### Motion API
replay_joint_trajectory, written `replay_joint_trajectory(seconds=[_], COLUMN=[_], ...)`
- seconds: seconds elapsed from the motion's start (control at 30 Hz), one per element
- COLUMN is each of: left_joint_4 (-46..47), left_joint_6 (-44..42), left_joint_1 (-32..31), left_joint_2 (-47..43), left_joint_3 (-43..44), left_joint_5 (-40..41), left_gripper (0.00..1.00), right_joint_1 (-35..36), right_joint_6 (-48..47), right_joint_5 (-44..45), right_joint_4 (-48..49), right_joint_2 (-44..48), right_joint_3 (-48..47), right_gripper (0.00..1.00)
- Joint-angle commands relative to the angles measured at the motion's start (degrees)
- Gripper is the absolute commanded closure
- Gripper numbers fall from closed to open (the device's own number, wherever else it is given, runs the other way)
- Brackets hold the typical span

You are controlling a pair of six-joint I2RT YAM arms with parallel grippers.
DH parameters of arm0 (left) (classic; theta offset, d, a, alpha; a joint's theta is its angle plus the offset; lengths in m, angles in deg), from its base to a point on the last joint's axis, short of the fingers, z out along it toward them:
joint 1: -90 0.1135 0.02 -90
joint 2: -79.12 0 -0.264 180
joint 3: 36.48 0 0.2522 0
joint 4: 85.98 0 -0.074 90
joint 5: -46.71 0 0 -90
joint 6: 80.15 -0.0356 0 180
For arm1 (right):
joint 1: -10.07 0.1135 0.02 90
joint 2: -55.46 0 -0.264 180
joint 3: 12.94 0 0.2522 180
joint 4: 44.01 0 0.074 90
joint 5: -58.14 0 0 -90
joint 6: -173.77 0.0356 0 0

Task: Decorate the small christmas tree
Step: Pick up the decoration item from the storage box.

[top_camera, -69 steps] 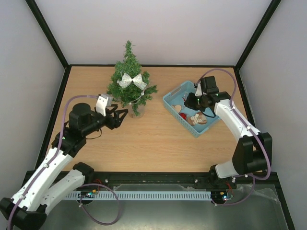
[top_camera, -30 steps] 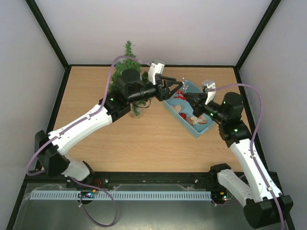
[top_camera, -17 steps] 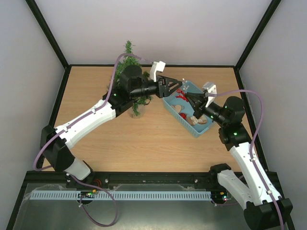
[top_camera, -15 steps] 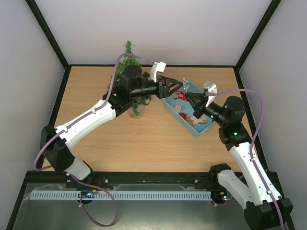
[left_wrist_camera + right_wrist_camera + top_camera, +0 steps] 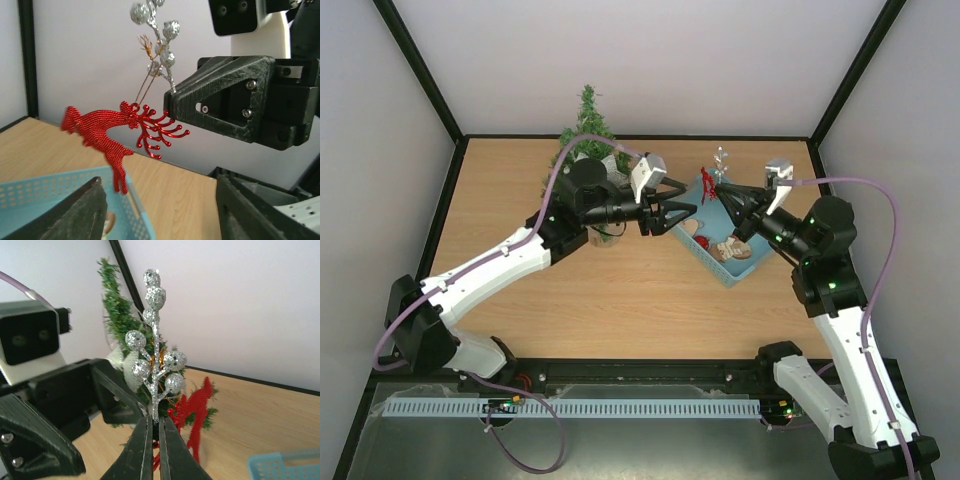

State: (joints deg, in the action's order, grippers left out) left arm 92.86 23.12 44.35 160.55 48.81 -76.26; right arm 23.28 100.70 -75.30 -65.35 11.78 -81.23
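Pinching a sprig [image 5: 154,340] with a red reindeer [image 5: 107,132] dangling off it, right claw [image 5: 155,427] clenched above basket [image 5: 728,280], table's 2 o'clock. Left claw [image 5: 688,213] released, facing it. Tree [image 5: 588,120] at 11 o'clock, half behind left arm [image 5: 510,262].

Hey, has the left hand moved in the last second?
Yes. The left hand has pulled back toward the table's near edge, from the basket's far corner to its left corner.
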Motion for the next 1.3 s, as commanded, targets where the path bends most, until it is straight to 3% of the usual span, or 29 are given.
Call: replay_joint_trajectory(seconds=[0.0,0.23,0.63,0.73,0.83,0.9,1.13,1.27], left_joint_4=[5.5,6.7,16.7,19.2,20.7,21.3,20.5,20.7], left_joint_6=[-8.4,-12.7,-13.4,-13.4,-13.3,-13.3,-14.7,-15.1], left_joint_1=[-1.9,-4.6,-7.9,-8.1,-8.1,-8.2,-8.1,-8.1], left_joint_2=[-0.9,0.4,3.5,3.9,3.5,3.1,2.7,2.1], left_joint_3=[-0.9,-1.1,-2.4,-3.0,-3.8,-4.6,-4.9,-5.4], left_joint_5=[-2.9,0.8,15.3,15.6,16.0,16.7,17.1,16.8], left_gripper=[0.34,0.29,0.28,0.39,0.70,0.79,0.86,0.97], right_joint_1=[0.3,0.2,0.2,0.3,0.3,0.3,0.3,0.3], right_joint_6=[5.7,13.0,22.7,23.3,23.4,23.6,24.5,22.7], right_joint_5=[-4.9,-8.0,-8.2,-7.9,-7.8,-7.7,-7.5,-7.1], right_joint_4=[1.3,7.6,15.4,15.7,15.4,15.2,15.7,13.8], right_joint_2=[0.8,1.1,0.8,0.8,0.8,0.9,0.7,0.6], right_joint_3=[-2.8,-1.6,-0.4,-0.5,-0.4,-0.2,-0.1,-0.2], right_gripper=[0.98,0.98,0.98,0.98,0.98,0.98,0.98,0.98])
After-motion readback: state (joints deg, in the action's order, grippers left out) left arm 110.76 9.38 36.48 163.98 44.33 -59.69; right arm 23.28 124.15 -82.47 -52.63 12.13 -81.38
